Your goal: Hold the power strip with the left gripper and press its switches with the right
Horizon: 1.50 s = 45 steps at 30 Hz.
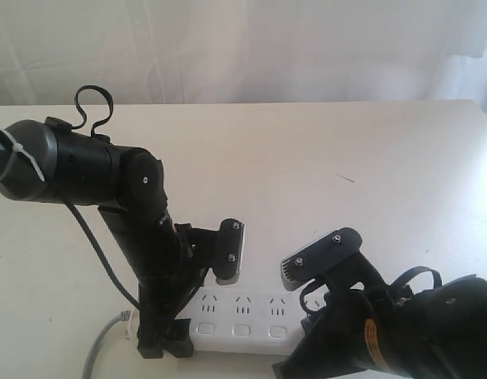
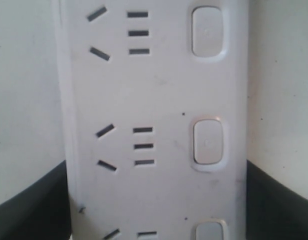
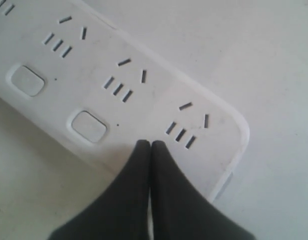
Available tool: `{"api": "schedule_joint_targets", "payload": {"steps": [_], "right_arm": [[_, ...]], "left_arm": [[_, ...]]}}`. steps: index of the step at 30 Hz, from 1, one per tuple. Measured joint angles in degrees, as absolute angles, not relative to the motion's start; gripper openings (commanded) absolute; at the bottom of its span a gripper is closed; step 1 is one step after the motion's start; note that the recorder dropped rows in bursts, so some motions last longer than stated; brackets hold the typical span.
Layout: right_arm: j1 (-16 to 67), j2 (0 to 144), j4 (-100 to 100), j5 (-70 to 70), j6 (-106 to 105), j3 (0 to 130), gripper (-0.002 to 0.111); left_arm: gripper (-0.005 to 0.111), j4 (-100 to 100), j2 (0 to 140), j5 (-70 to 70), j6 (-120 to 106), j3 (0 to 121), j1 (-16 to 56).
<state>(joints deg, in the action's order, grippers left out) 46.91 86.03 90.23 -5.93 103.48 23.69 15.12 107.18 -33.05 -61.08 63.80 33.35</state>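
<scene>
Lying flat on the pale table (image 1: 322, 158), the white power strip (image 1: 251, 316) is seen near the front edge. Its long sides are clamped between the wide-set jaws of the left gripper (image 1: 194, 312). The right gripper (image 3: 151, 146) is pinched together, its tips held over the strip's end, just beside a switch (image 3: 89, 125).

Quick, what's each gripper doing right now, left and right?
Left gripper: closed on the power strip, one finger on each long side.
Right gripper: shut, holding nothing, tips together over the power strip's end.
</scene>
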Motion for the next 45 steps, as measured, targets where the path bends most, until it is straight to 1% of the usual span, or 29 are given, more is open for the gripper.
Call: {"api": "schedule_joint_targets", "payload": {"steps": [4,7,11,15,26,27,29,31,34,36,37,39,45], "right_arm": [[46.9,80.4,92.6,-9.4,103.9,22.0,0.0],[46.9,70.5,98.2,-18.8,107.3,21.4,0.0],[46.9,61.0,99.3,-26.2,108.5,21.4,0.0],[46.9,55.6,99.3,-27.7,106.4,21.4,0.0],[46.9,51.1,99.3,-27.7,105.9,21.4,0.0],[46.9,50.6,99.3,-27.7,105.9,21.4,0.0],[46.9,49.8,99.3,-27.7,105.9,21.4,0.0],[46.9,49.1,99.3,-27.7,105.9,21.6,0.0],[46.9,48.2,99.3,-27.7,105.6,22.0,0.0],[46.9,48.0,99.3,-27.7,105.4,22.4,0.0],[46.9,47.9,99.3,-27.7,105.4,22.5,0.0],[46.9,47.9,99.3,-27.7,105.3,22.6,0.0],[46.9,47.8,99.3,-27.7,105.2,22.7,0.0]], "left_arm": [[0.0,15.2,107.2,-32.7,-60.9,63.8,33.4],[0.0,15.3,107.2,-32.6,-60.5,63.8,33.4],[0.0,15.3,107.2,-32.3,-60.5,63.8,33.4],[0.0,15.3,107.1,-32.0,-60.5,63.8,33.4],[0.001,15.2,102.3,-30.2,-60.5,63.5,33.4],[0.002,15.2,101.7,-30.0,-60.5,63.5,33.4],[0.012,15.2,100.8,-29.7,-60.5,63.5,33.4],[0.027,15.2,100.3,-29.6,-60.5,63.5,33.4],[0.055,15.2,100.1,-29.6,-60.4,63.5,33.4],[0.07,15.3,100.0,-29.6,-60.4,63.5,33.4],[0.075,15.3,100.0,-29.5,-60.4,63.5,33.4],[0.079,15.5,99.9,-29.3,-60.4,63.5,33.4],[0.08,15.5,99.9,-29.0,-60.4,63.5,33.4]]}}
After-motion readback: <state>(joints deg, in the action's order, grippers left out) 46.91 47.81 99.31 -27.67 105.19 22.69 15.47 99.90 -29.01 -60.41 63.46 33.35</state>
